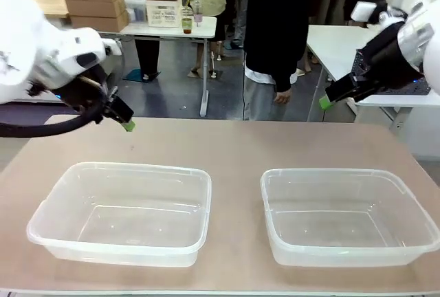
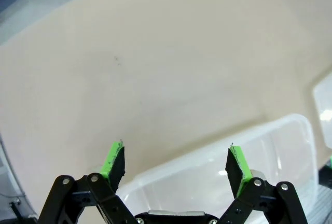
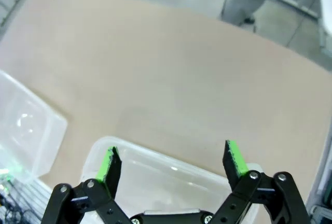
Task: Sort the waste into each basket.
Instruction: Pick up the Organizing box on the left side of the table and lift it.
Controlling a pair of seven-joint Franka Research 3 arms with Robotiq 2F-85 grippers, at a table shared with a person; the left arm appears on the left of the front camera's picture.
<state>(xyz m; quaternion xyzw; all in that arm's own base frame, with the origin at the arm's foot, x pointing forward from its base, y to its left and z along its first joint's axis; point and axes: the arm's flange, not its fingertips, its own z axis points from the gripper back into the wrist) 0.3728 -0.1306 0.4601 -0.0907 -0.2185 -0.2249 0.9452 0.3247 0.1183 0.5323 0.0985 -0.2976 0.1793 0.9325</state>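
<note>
The left basket (image 1: 137, 168) and the right basket (image 1: 330, 172) sit side by side on the table (image 1: 234, 147), toward its near edge, with bare table between them. The left gripper (image 1: 128, 125) hangs above the table behind the left basket. The right gripper (image 1: 324, 103) hangs high over the table's right part. A person (image 1: 275, 29) stands at the far side.

Two baskets, left (image 1: 130, 168) and right (image 1: 330, 172), are shown clear and colourless on a plain beige table (image 1: 234, 142). Left gripper (image 2: 176, 166) and right gripper (image 3: 171, 163) are rendered black, with bright green pads (image 2: 112, 159); arms (image 1: 41, 56) are white.
</note>
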